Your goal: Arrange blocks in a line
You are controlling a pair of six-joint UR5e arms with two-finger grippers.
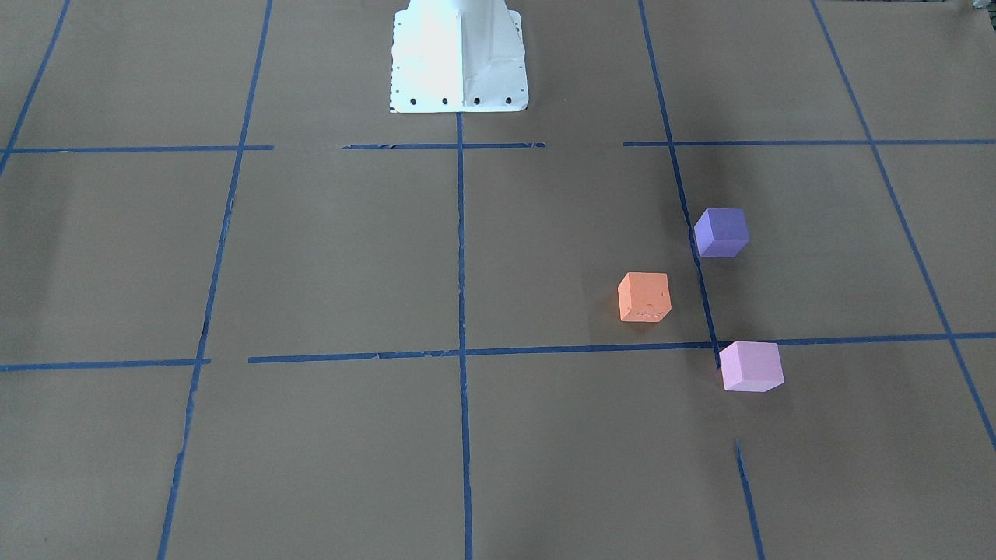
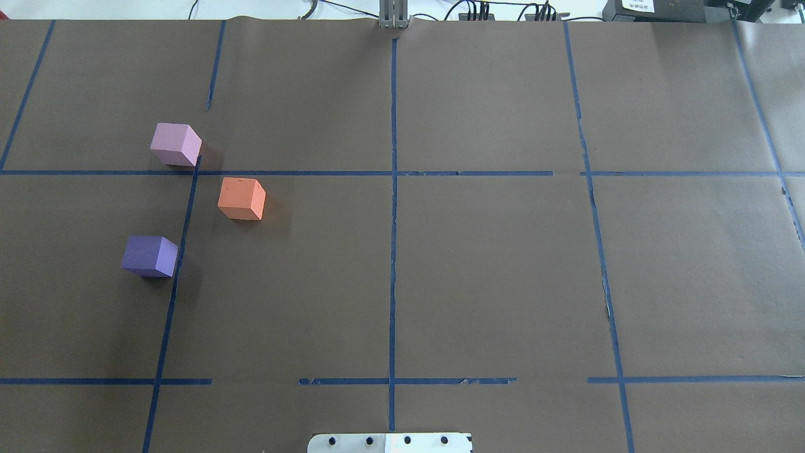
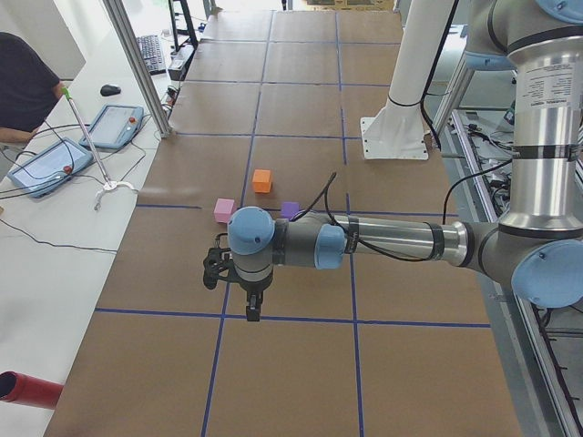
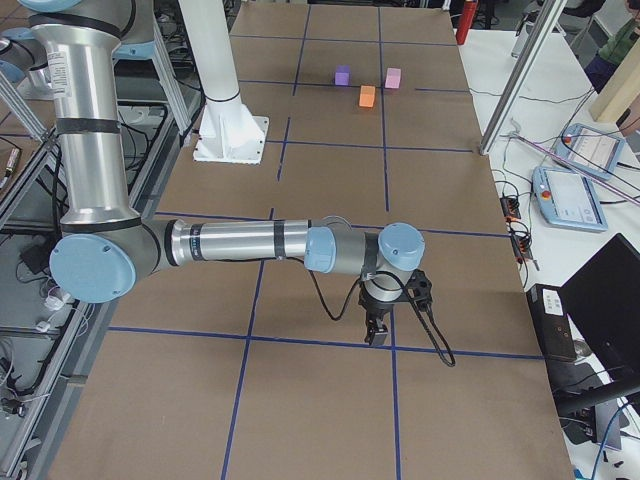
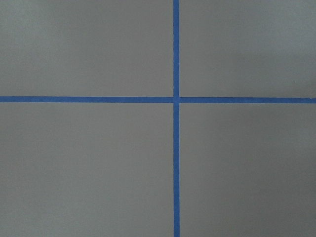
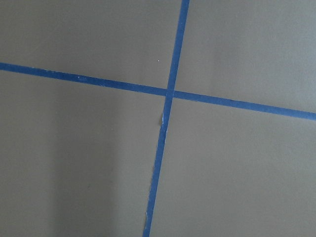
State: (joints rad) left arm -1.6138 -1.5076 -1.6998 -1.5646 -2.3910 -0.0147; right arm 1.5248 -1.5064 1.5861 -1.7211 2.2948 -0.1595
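Observation:
Three cubes lie apart on the brown paper on my left side. The orange block point(image 2: 241, 198) is in the middle, the blue-violet block point(image 2: 149, 255) nearer my base, and the pale pink block point(image 2: 176, 144) farther away. They form a shallow bend with the orange one offset toward the table's centre point(image 1: 644, 296). My left gripper point(image 3: 252, 309) hangs over the tape grid, well short of the blocks. My right gripper point(image 4: 376, 335) hangs over the far opposite end. I cannot tell whether either is open or shut. Both wrist views show only paper and tape.
Blue tape lines point(image 2: 393, 189) divide the paper into squares. The white robot pedestal point(image 1: 459, 58) stands at the table's robot side. A side bench holds tablets point(image 3: 111, 125) and cables, with an aluminium post point(image 3: 137, 64) at the table's edge. An operator point(image 3: 23, 91) sits there.

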